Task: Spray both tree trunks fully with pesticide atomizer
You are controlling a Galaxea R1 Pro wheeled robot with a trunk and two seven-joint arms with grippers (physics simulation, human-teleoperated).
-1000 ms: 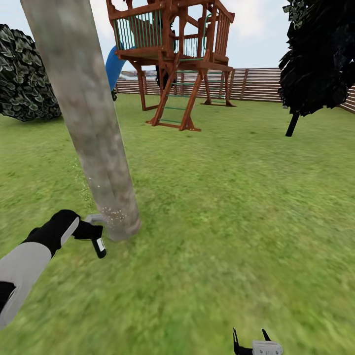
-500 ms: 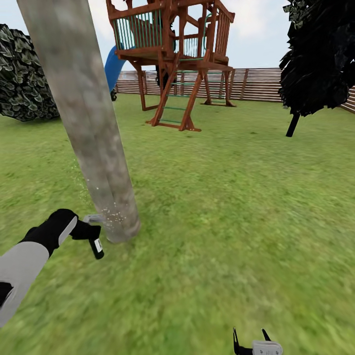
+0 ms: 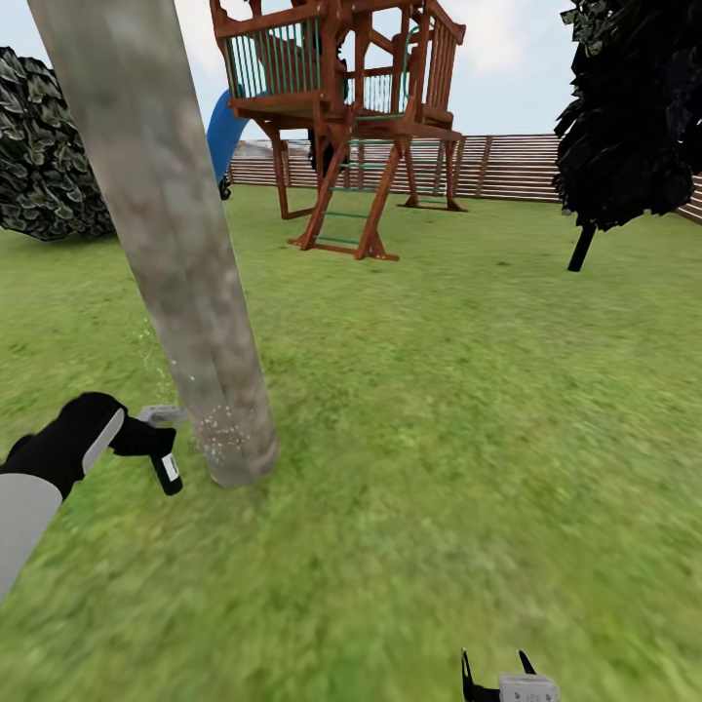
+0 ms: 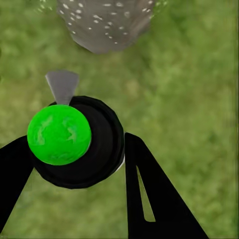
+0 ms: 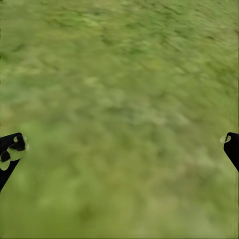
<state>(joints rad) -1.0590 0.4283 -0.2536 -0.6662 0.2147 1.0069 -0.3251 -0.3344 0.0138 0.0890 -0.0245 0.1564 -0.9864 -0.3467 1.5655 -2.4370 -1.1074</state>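
You've got the left gripper (image 3: 146,444) clamped on the pesticide atomizer (image 3: 164,458) – bottle hanging down, grey spray head level and aimed right at the base of the tree trunk (image 3: 185,283), just beside it. That low aim makes sense: whitish pesticide (image 3: 222,429) specks sit only on the bottom of the trunk, so the upper part looks uncovered to me. In the left wrist view the fingers (image 4: 149,194) flank the atomizer's black body, nozzle toward the speckled trunk. Right gripper (image 3: 507,682) hangs near and low, spread wide, holding nothing – parked out of the way. Ground is lawn (image 3: 468,409) all round; playset (image 3: 341,117) and slat fence (image 3: 507,166) far off, dark tree (image 3: 634,107) to the right.
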